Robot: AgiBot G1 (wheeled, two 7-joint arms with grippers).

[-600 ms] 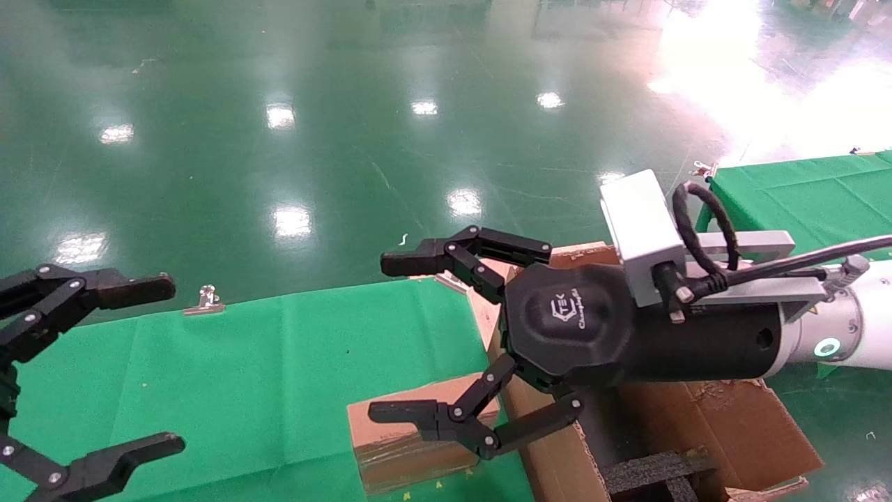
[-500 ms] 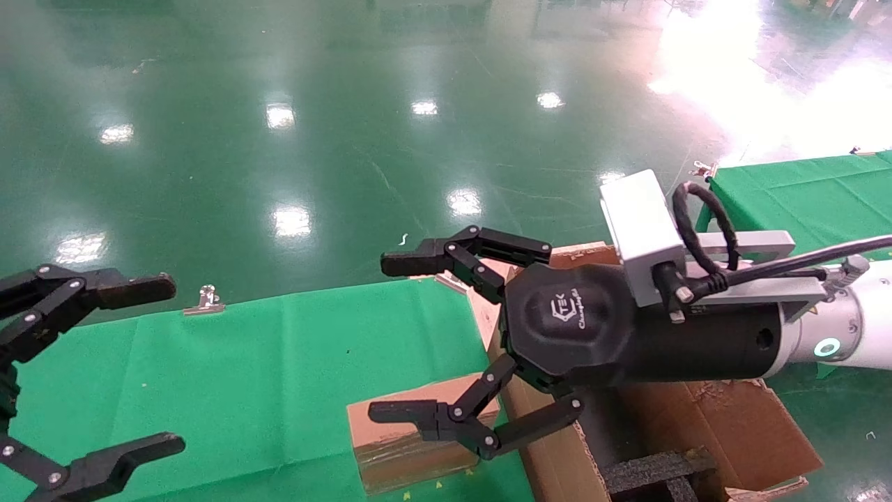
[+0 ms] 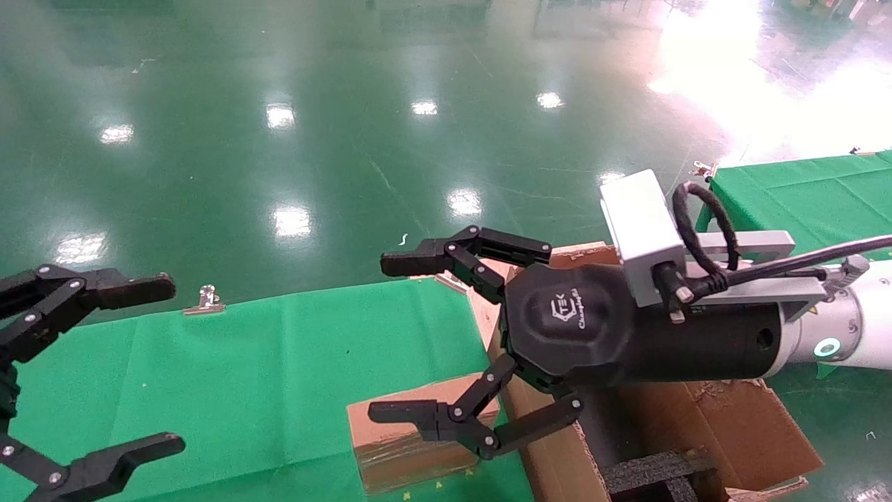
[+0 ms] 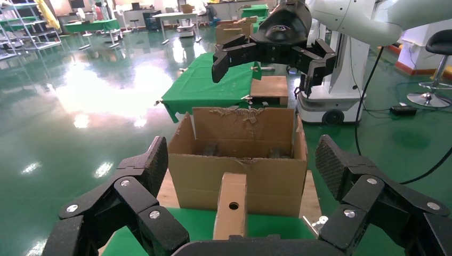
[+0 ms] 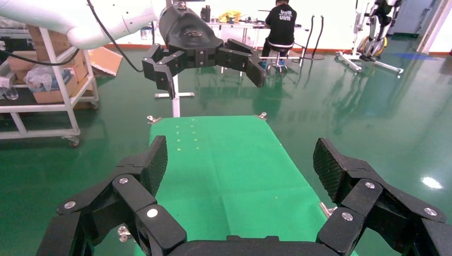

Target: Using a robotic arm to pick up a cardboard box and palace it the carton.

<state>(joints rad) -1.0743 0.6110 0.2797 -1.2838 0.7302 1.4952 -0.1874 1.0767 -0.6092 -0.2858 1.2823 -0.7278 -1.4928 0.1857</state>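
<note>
Head view: the right gripper (image 3: 397, 341) of the robotic arm (image 3: 860, 335) is seen with fingers spread wide, raised above the green table (image 3: 244, 362) and holding nothing. The cardboard box (image 3: 411, 439) lies flat on the cloth just beside the carton (image 3: 739, 425); it is partly hidden behind the lower finger. The carton is largely covered by the gripper body and cut off at the frame edge. The left gripper (image 3: 157, 362) is spread open at the left edge and is only partly in frame.

Left wrist view: the box (image 4: 230, 205) is seen end-on, with a round hole, in front of the carton (image 4: 240, 154); its base is hidden.

Right wrist view: only cloth (image 5: 224, 160) is seen between the spread fingers; box and carton are out of view.
</note>
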